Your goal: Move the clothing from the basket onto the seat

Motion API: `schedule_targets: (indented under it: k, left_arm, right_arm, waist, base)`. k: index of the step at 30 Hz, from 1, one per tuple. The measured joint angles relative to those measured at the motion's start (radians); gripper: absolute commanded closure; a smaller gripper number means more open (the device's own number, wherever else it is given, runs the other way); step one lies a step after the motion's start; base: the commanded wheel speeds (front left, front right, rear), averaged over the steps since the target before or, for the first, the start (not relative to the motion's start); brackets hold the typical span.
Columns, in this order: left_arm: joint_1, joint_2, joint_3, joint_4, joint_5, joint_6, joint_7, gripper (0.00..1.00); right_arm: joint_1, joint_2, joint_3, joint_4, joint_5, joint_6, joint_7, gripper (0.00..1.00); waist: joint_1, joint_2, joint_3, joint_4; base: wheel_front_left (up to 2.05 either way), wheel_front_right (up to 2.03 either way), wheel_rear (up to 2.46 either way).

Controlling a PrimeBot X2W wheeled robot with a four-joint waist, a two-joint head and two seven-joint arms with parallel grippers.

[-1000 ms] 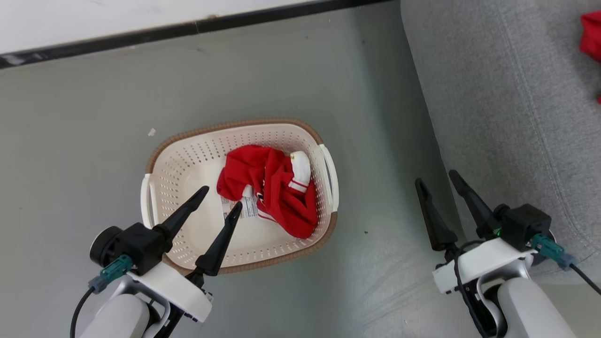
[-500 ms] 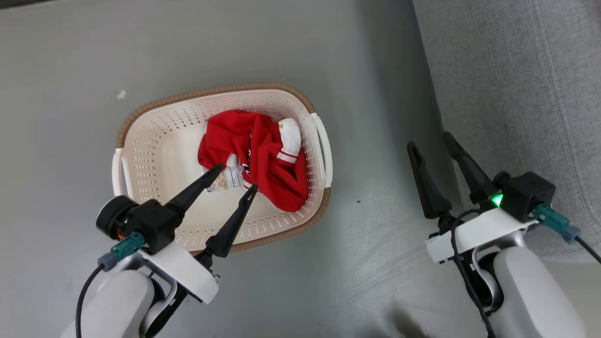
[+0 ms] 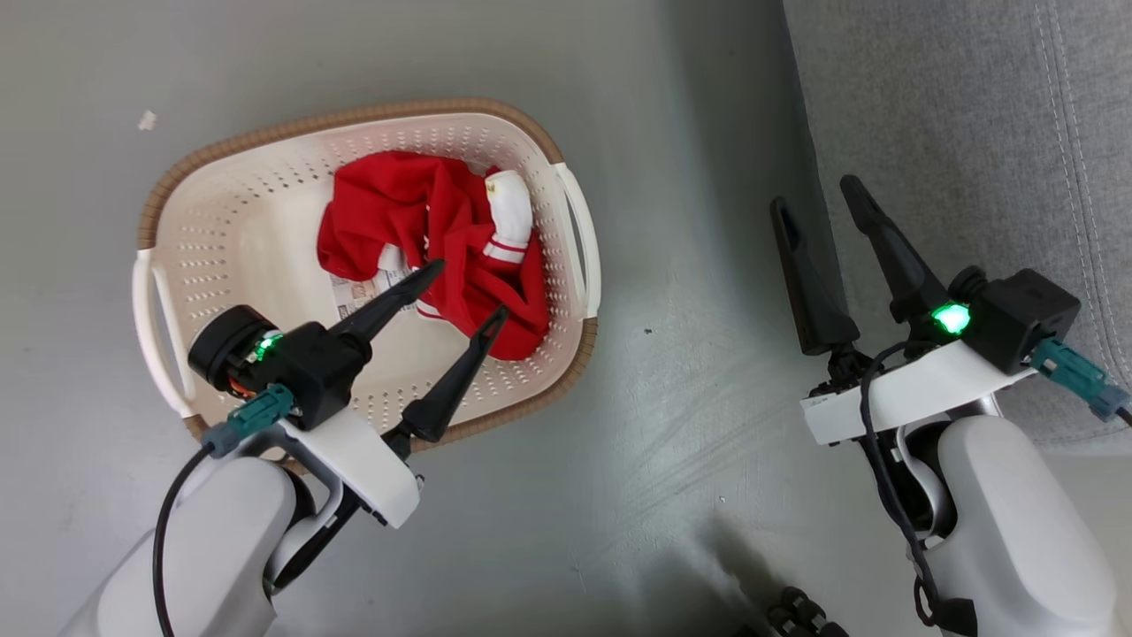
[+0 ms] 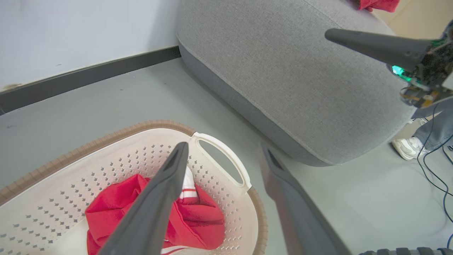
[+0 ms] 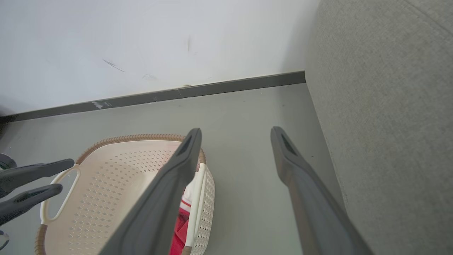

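Since a second ago my head camera has tipped down and the whole picture has slid. Measured against the basket, my left gripper [image 3: 470,287] has come to the right from the bare bottom by the label [image 3: 354,290] to above the red cloth. Its two dark fingers are spread wide with nothing between them. The wrist view puts one finger across the cloth, but I cannot tell whether it touches.

The clothing [image 3: 416,203] lies crumpled, red with white stripes and a white cuff, in the half of the basket [image 3: 230,230] nearer the seat, close to the white handle [image 3: 579,239]. The basket stands on the grey floor [image 3: 690,106].

My right gripper [image 3: 814,195] hangs well apart from the basket, fingers equally wide and empty, over the floor right at the edge of the seat [image 3: 955,133].

In the left wrist view a second red garment [image 4: 377,4] lies on the seat's far end, and a person's pale shoe [image 4: 407,148] stands on the floor beside the seat.
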Motion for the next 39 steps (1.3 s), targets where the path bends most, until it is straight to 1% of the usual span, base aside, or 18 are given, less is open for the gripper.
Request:
schedule_targets:
  k: [7, 16, 39]
  left_arm:
    - [-0.024, 0.012, 0.006, 0.022, -0.002, 0.000, 0.036, 0.00]
    - [-0.064, 0.021, 0.026, 0.029, -0.011, 0.000, 0.071, 0.00]
    - [-0.150, 0.042, 0.055, 0.026, -0.020, 0.009, 0.171, 0.00]
  right_arm:
    - [-0.024, 0.000, 0.004, -0.034, 0.010, 0.000, 0.000, 0.00]
    - [-0.025, 0.000, 0.033, -0.050, 0.015, 0.000, -0.003, 0.00]
    - [-0.069, 0.000, 0.076, -0.084, 0.047, 0.000, -0.003, 0.00]
  waist:
    - [0.0000, 0.0000, 0.049, -0.030]
    - [0.0000, 0.0000, 0.109, -0.061]
    - [0.0000, 0.0000, 0.235, -0.120]
  base:
    - [0.00, 0.00, 0.00]
    - [0.00, 0.00, 0.00]
    - [0.00, 0.00, 0.00]
